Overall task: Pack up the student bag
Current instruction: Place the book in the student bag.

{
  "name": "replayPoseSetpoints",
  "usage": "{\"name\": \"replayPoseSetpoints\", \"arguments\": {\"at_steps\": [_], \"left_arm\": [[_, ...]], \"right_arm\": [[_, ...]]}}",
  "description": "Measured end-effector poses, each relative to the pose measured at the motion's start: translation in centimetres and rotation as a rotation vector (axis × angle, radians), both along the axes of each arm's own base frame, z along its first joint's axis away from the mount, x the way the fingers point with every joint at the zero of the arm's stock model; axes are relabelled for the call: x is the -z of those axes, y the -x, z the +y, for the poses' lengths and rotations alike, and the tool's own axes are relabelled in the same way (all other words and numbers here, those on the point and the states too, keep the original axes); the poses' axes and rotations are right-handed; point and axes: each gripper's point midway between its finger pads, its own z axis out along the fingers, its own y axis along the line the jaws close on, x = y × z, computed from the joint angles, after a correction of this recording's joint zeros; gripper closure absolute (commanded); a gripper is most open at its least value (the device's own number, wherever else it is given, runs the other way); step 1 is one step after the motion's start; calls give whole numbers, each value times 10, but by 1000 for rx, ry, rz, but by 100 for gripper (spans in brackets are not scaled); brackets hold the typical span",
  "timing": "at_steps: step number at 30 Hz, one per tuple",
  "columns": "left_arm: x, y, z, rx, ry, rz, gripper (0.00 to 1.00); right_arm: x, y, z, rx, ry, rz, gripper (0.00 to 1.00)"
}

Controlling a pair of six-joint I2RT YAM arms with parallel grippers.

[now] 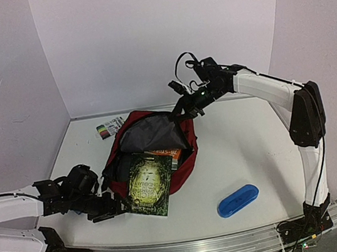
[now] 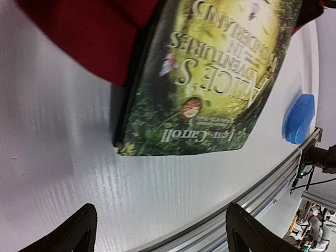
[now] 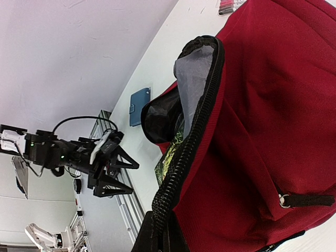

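One bag (image 1: 184,165), two books (image 1: 147,186), one case (image 1: 237,200)

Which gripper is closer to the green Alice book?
Left. The left gripper sits open just off the near-left corner of the green book; the right gripper is shut on the far rim of the student bag.

— Where does your student bag (image 1: 183,162) lie?
— You'll find it mid-desk (image 1: 247,146): dark red, slumped on its side, mouth unzipped and gaping toward you, grey lining showing, far rim raised.
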Motion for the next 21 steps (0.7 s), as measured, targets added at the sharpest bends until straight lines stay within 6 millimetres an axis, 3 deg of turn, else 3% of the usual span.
{"name": "replayPoseSetpoints", "arguments": {"at_steps": [4,11,21], "left_arm": [[7,-7,8,-47,37,27,17],[9,-42,2,-57,164,46,22],[26,-52,-23,68,301,83,30]], "right_arm": [[0,0,0,0,0,0,100],[0,0,0,1,1,-1,100],[1,-2,-1,8,10,-10,100]]}}
